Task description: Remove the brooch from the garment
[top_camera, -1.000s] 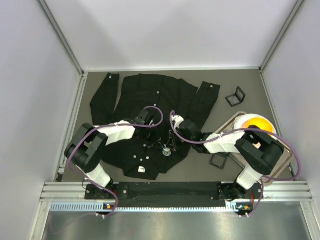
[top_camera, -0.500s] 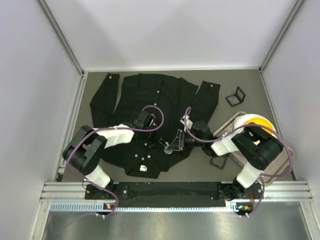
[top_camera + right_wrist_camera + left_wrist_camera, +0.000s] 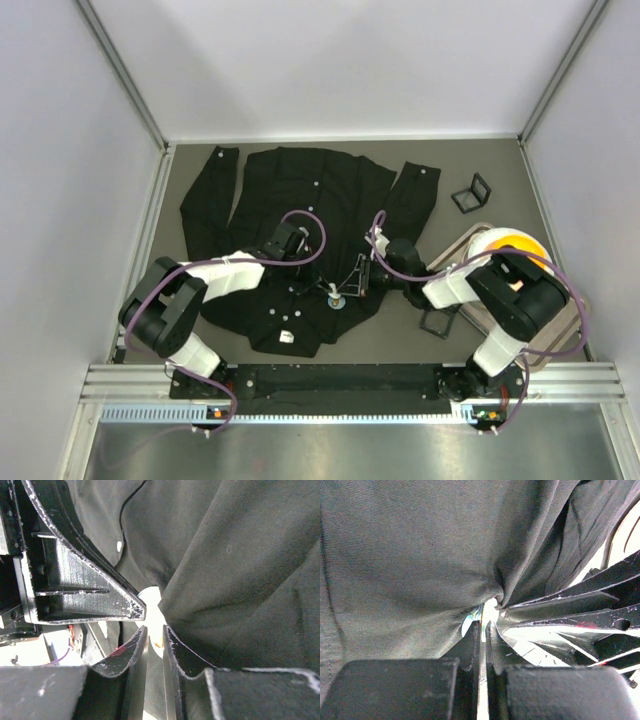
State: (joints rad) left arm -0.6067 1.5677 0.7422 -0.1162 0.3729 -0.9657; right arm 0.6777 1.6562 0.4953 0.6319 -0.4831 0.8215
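Observation:
The black shirt (image 3: 300,200) lies spread on the table, with white buttons down its front. The small pale brooch (image 3: 335,299) sits on its lower front. My left gripper (image 3: 322,290) comes in from the left and my right gripper (image 3: 350,287) from the right, tips almost touching at the brooch. In the left wrist view my jaws (image 3: 483,625) are shut, the brooch's pale blue edge (image 3: 471,616) at their tip and the fabric (image 3: 420,555) puckered just above. In the right wrist view my jaws (image 3: 154,630) stand a narrow gap apart around the pale brooch (image 3: 152,600).
A metal tray (image 3: 565,320) holding a yellow and orange thing (image 3: 510,247) stands at the right, under the right arm. A small black frame (image 3: 470,192) stands at the back right, and another (image 3: 438,321) lies beside the tray. Grey walls close in the table.
My right wrist has drawn back to the right, and its fingers now point left at the brooch. My left arm has shifted slightly. The brooch stays in about the same spot.

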